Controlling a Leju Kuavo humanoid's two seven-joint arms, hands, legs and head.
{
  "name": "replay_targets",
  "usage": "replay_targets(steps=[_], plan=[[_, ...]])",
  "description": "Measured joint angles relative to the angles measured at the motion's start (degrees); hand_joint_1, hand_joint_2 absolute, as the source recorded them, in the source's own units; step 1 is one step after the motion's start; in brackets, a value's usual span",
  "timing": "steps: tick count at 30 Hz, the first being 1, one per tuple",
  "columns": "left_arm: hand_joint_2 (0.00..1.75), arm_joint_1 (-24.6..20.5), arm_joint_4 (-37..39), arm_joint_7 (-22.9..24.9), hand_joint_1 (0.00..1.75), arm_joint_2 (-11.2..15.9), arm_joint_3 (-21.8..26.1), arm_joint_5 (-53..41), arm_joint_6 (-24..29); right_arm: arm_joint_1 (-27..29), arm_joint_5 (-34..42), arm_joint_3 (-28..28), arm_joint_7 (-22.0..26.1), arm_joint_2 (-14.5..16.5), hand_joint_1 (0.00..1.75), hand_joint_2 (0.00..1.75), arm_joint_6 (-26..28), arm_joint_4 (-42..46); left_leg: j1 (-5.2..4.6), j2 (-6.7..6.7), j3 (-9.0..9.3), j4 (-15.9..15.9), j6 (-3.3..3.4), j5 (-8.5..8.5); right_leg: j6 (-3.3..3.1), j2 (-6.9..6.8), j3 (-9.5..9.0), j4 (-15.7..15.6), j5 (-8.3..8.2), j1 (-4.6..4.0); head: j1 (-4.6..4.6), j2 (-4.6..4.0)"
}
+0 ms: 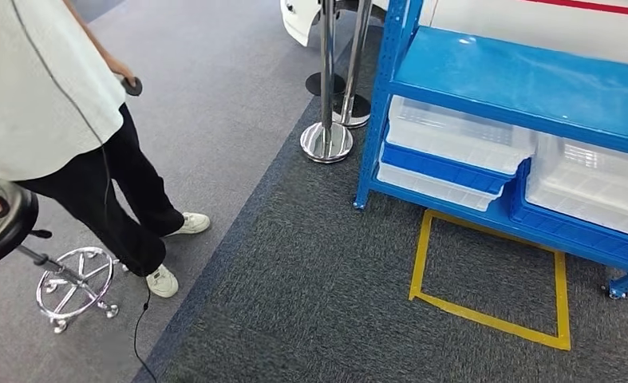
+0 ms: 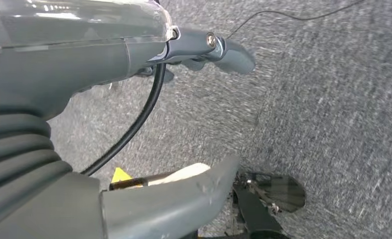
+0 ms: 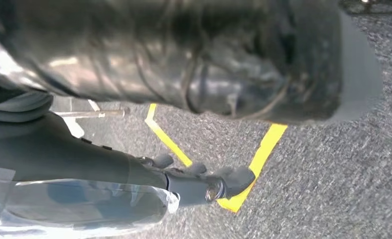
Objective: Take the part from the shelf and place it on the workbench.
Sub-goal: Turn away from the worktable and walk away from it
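Left robot hand point(image 2: 203, 52) and right robot hand point(image 3: 203, 181) hang over the carpet point(image 1: 310, 263), fingers loosely apart, holding nothing (arms lowered, presumably for walking). Parts likely sit in the clear bins point(image 1: 454, 140) on the blue shelf point(image 1: 518, 80); none identifiable.

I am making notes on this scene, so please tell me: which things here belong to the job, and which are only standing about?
Belong to the job:
- blue shelf
- clear bins on its lower levels; any part inside cannot be made out
- left hand and right hand, both hanging over carpet, holding nothing

Only standing about:
- person
- stool
- chrome posts
- yellow tape square
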State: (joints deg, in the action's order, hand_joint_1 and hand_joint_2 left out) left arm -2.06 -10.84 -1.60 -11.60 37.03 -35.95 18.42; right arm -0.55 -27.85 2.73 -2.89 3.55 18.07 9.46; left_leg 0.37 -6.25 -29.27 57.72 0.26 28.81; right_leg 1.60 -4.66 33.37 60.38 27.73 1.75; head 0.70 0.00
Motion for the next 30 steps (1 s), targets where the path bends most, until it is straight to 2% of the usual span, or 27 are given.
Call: replay_targets(steps=[2, 3, 4, 6, 7, 8, 9, 10, 11, 13, 14, 15, 17, 18, 19, 21, 22, 23, 24, 25, 27, 29, 30], plan=[[1.75, -0.1, 0.0, 0.0, 0.00, 0.0, 0.0, 0.0, 0.0, 0.0, 0.1, 0.1, 0.0, 0.0, 0.00, 0.00, 0.0, 0.0, 0.10, -0.81, 0.56, 0.2, -0.69, 0.47, -0.88, 1.27, 0.06, -0.2, -0.06, 0.03, -0.07, 0.00], [1.75, -0.2, 0.0, 0.0, 0.00, 0.0, 0.0, 0.0, 0.0, 0.0, 0.1, 0.1, 0.0, 0.0, 0.00, 0.00, 0.0, 0.0, 0.26, -0.18, 0.56, 0.8, -1.00, 1.12, -1.28, 1.89, 0.06, -0.2, -0.14, 0.09, -0.07, 0.00], [1.75, -0.2, 0.0, 0.0, 0.00, 0.0, 0.0, 0.0, 0.0, 0.0, 0.2, 0.2, 0.0, 0.0, 0.00, 0.00, 0.0, 0.0, 0.43, 1.13, 0.03, 2.6, -1.25, 2.44, -1.69, 2.53, 0.09, -0.3, -0.29, 0.14, -0.10, 0.00], [1.75, -0.1, 0.0, 0.0, 0.00, 0.0, 0.0, 0.0, 0.0, -0.1, 0.3, 0.3, 0.0, 0.0, 0.00, 0.00, 0.0, 0.0, 0.58, 4.39, -2.75, 9.0, -1.47, 6.45, -2.27, 3.83, 0.32, -0.4, -0.51, 0.02, -0.15, 0.00], [1.75, 0.0, 0.0, 0.0, 0.00, 0.0, 0.0, 0.0, 0.0, -0.2, 0.3, 0.3, 0.0, 0.0, 0.00, 0.00, 0.0, 0.0, 0.58, 5.23, -4.54, 12.8, -1.41, 8.23, -2.46, 4.60, 0.47, -0.4, -0.58, -0.14, -0.15, 0.00], [1.75, 0.1, 0.0, 0.0, 0.00, 0.0, 0.0, 0.0, 0.0, -0.2, 0.3, 0.4, 0.0, 0.0, 0.00, 0.00, 0.0, 0.0, 0.56, 5.55, -5.93, 15.6, -1.26, 9.07, -2.56, 5.42, 0.56, -0.4, -0.63, -0.33, -0.15, 0.00], [1.75, 0.2, 0.0, 0.0, 0.00, 0.0, 0.0, 0.0, 0.0, -0.1, 0.3, 0.4, 0.0, 0.0, 0.00, 0.00, 0.0, 0.0, 0.51, 5.70, -6.53, 16.5, -0.99, 8.67, -2.62, 6.31, 0.58, -0.3, -0.67, -0.55, -0.15, 0.00], [1.75, 0.2, 0.0, 0.0, 0.00, 0.0, 0.0, 0.0, 0.0, -0.1, 0.3, 0.4, 0.0, 0.0, 0.00, 0.00, -0.1, 0.0, 0.38, 5.87, -6.13, 15.1, -0.57, 7.10, -2.64, 7.22, 0.52, -0.3, -0.69, -0.77, -0.15, 0.00], [1.75, 0.2, 0.0, 0.0, 0.00, 0.0, 0.0, 0.0, 0.0, -0.1, 0.3, 0.4, 0.0, 0.1, 0.00, 0.00, -0.1, 0.0, 0.19, 6.41, -4.88, 11.8, 0.05, 4.74, -2.66, 8.05, 0.41, -0.3, -0.70, -0.96, -0.15, 0.00], [1.75, 0.2, 0.0, 0.0, 0.00, 0.1, 0.0, 0.0, 0.0, -0.1, 0.3, 0.4, 0.1, 0.3, 0.00, 0.00, -0.1, 0.0, -0.23, 9.42, -2.09, 4.5, 1.76, 0.84, -2.55, 9.51, 0.43, -0.3, -0.82, -1.00, -0.10, 0.00], [1.75, 0.2, 0.0, 0.0, 0.00, 0.1, 0.0, 0.0, 0.0, -0.2, 0.3, 0.4, 0.1, 0.4, 0.00, 0.00, -0.1, 0.0, -0.42, 10.73, -1.34, 2.2, 2.40, -0.01, -2.36, 10.12, 0.62, -0.3, -0.96, -0.82, -0.17, 0.00], [1.75, 0.2, 0.0, 0.0, 0.00, 0.2, 0.0, 0.0, 0.1, -0.2, 0.3, 0.4, 0.1, 0.5, 0.00, 0.00, -0.1, 0.0, -0.57, 11.54, -1.07, 1.2, 2.82, -0.18, -2.04, 10.78, 0.85, -0.4, -1.17, -0.54, -0.25, 0.00], [1.75, 0.1, 0.0, 0.0, 0.00, 0.2, 0.0, 0.0, 0.1, -0.2, 0.3, 0.5, 0.1, 0.5, 0.00, 0.00, -0.1, 0.0, -0.54, 10.63, -0.63, -0.1, 2.94, -0.63, -1.20, 11.97, 1.05, -0.8, -1.68, -0.31, -0.45, 0.00], [1.75, 0.0, 0.0, 0.0, 0.00, 0.2, 0.0, 0.0, 0.1, -0.1, 0.3, 0.5, 0.2, 0.5, 0.00, 0.00, -0.1, 0.0, -0.37, 9.92, -0.22, -0.9, 2.90, -1.09, -0.87, 11.47, 1.12, -0.8, -1.67, -0.44, -0.43, 0.00], [1.75, 0.0, 0.0, 0.0, 0.00, 0.2, 0.1, 0.0, 0.1, 0.0, 0.3, 0.6, 0.1, 0.5, 0.00, 0.00, -0.1, 0.0, -0.17, 9.15, 0.21, -1.9, 2.92, -1.58, -0.63, 10.14, 1.53, 0.0, -1.00, -0.65, -0.34, 0.00], [1.75, 0.1, 0.0, -0.1, 0.00, 0.2, 0.1, 0.0, 0.1, -0.1, 0.3, 0.6, 0.1, 0.5, 0.00, 0.00, -0.1, 0.0, -0.07, 7.49, 0.59, -2.8, 2.87, -2.08, -0.31, 6.64, 3.84, 4.9, 2.11, -0.88, -0.15, 0.00], [1.75, 0.2, 0.0, -0.1, 0.00, 0.1, 0.1, 0.0, 0.1, -0.2, 0.3, 0.6, 0.1, 0.5, 0.00, 0.00, -0.1, 0.0, -0.10, 6.62, 0.54, -2.8, 2.88, -2.05, -0.11, 5.67, 5.51, 8.5, 3.95, -0.83, -0.08, 0.00], [1.75, 0.3, 0.0, -0.1, 0.00, 0.1, 0.1, 0.0, 0.1, -0.2, 0.3, 0.6, 0.1, 0.4, 0.00, 0.00, -0.1, 0.0, -0.13, 5.71, 0.42, -2.6, 2.78, -1.94, 0.13, 5.27, 6.85, 11.4, 5.06, -0.72, -0.07, 0.00], [1.75, 0.3, 0.0, -0.1, 0.00, 0.1, 0.1, 0.0, 0.1, -0.2, 0.3, 0.6, 0.1, 0.4, 0.00, 0.00, -0.1, 0.0, -0.13, 4.82, 0.33, -2.4, 2.66, -1.79, 0.36, 5.04, 7.42, 12.8, 5.24, -0.58, -0.07, 0.00], [1.75, 0.3, 0.0, -0.1, 0.00, 0.1, 0.1, 0.0, 0.1, -0.1, 0.3, 0.6, 0.1, 0.4, 0.00, 0.00, -0.1, 0.0, -0.08, 4.02, 0.28, -2.2, 2.51, -1.62, 0.57, 4.78, 6.79, 12.0, 4.31, -0.42, -0.07, 0.00], [1.75, 0.2, 0.0, -0.1, 0.00, 0.0, 0.1, 0.0, 0.1, 0.0, 0.3, 0.6, 0.1, 0.3, 0.00, 0.00, -0.1, 0.0, 0.05, 2.70, 0.24, -1.5, 2.01, -1.09, 0.76, 3.36, 2.87, 5.1, 1.13, -0.21, -0.05, 0.00], [1.75, 0.1, 0.0, -0.1, 0.00, 0.0, 0.1, 0.0, 0.1, -0.1, 0.3, 0.6, 0.1, 0.3, 0.00, 0.00, -0.1, 0.0, -0.08, 1.75, 0.16, -0.8, 1.26, -0.42, 0.21, 1.74, -0.02, 0.0, -0.45, -0.38, -0.05, 0.00], [1.75, 0.0, 0.0, 0.0, 0.00, 0.0, 0.1, 0.0, 0.0, -0.1, 0.3, 0.6, 0.1, 0.3, 0.00, 0.00, -0.1, 0.0, -0.20, 1.34, 0.19, -0.5, 0.86, -0.13, -0.30, 1.42, -0.30, -0.7, -0.38, -0.53, -0.07, 0.00]])
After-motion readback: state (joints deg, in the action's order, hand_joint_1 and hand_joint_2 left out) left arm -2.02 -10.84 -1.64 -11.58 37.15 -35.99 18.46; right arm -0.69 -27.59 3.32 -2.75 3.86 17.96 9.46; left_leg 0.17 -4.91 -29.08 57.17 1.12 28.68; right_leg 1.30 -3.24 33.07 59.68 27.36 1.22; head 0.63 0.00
